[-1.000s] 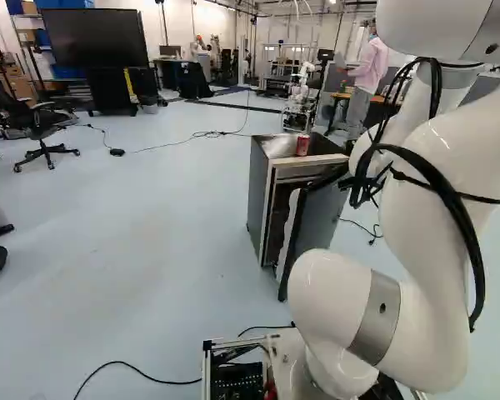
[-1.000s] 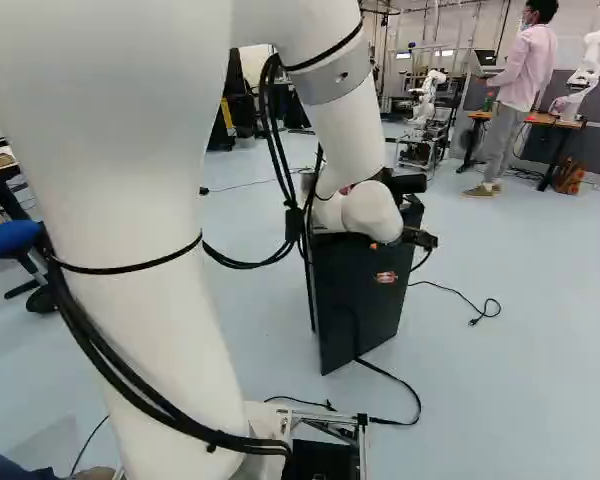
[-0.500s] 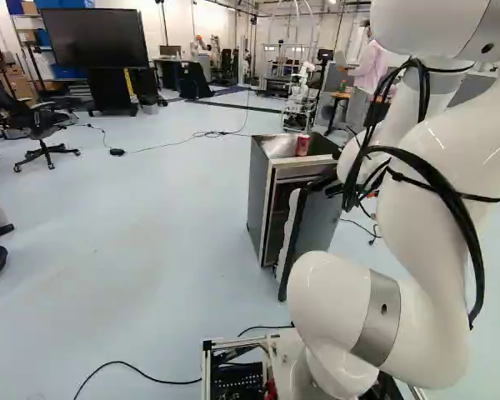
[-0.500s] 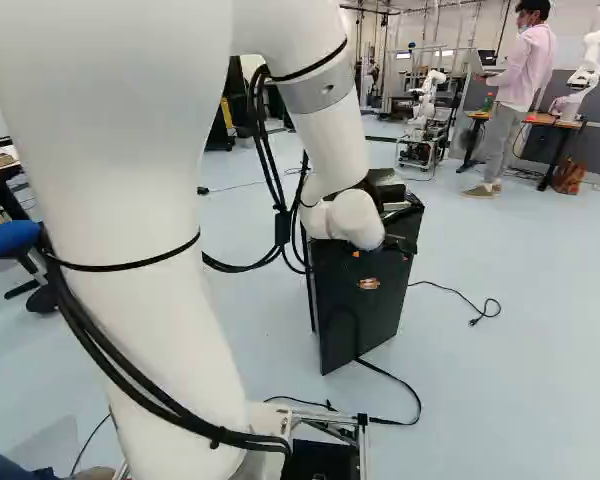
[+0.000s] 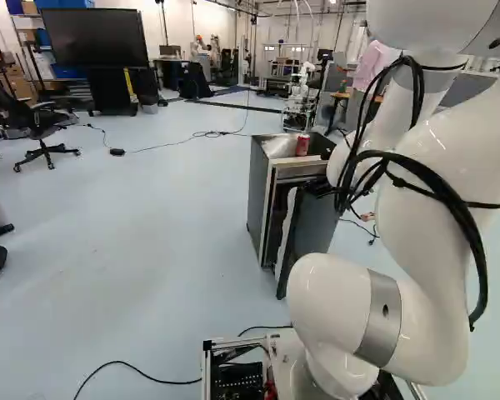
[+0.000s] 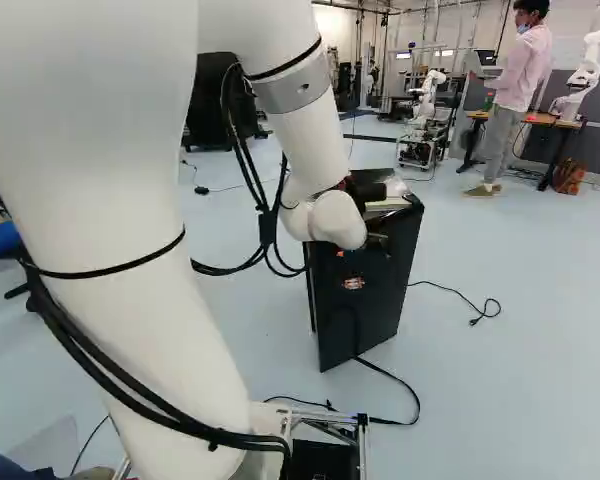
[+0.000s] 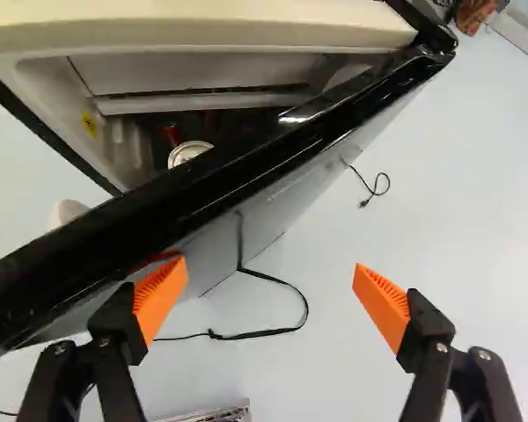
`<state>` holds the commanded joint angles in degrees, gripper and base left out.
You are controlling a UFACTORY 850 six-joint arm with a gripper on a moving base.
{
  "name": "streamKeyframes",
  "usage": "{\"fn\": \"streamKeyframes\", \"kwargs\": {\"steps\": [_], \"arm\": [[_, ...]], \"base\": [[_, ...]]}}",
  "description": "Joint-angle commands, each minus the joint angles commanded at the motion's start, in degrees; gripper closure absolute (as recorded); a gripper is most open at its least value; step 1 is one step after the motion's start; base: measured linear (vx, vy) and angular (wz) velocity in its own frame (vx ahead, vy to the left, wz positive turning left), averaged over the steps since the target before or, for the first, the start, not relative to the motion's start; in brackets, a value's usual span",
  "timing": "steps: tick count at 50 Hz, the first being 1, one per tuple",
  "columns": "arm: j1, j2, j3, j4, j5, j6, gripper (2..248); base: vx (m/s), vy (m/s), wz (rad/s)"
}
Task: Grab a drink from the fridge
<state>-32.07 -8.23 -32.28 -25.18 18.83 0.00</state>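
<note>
My gripper (image 6: 378,243) is partly hidden behind the wrist in the right base view, at the upper part of the dark fridge door. In the wrist view the gripper (image 7: 271,297) stands open with nothing between its orange pads; one finger is close beside the door's black edge (image 7: 202,185). The fridge (image 5: 261,196) has its door (image 5: 315,221) ajar. Through the gap, the wrist view shows a can's silver top (image 7: 189,153) beside something red (image 7: 172,134). A red can (image 5: 302,145) stands on the fridge top.
A black cord (image 7: 282,286) lies on the floor by the fridge, and another (image 6: 480,308) farther off. An office chair (image 5: 42,133) is at the left of the left base view. Another robot (image 6: 427,110) stands farther back.
In the right base view my wrist and gripper have moved left across the fridge door's upper part. The base has not moved, and the can on top stands as before.
</note>
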Motion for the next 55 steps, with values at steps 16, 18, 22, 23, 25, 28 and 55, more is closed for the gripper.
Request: {"fn": "streamKeyframes", "kwargs": {"steps": [16,18,22,23,25,28,55], "arm": [[3.6,0.2,0.2,0.0,0.9,0.0,3],[4.1,0.0,0.0,0.0,0.9,0.0,3],[5.0,-0.4,-0.4,0.0,0.9,0.0,3],[5.3,-0.5,-0.6,0.0,0.9,0.0,3],[5.7,-0.7,-0.8,0.0,0.9,0.0,3],[6.4,-1.2,-1.3,0.0,0.9,0.0,3],[10.8,-4.9,-5.7,0.0,0.9,0.0,3]], "base": [[0.000,0.000,0.000],[0.000,0.000,0.000],[0.000,0.000,0.000],[0.000,0.000,0.000],[0.000,0.000,0.000],[0.000,0.000,0.000],[0.000,0.000,0.000]]}}
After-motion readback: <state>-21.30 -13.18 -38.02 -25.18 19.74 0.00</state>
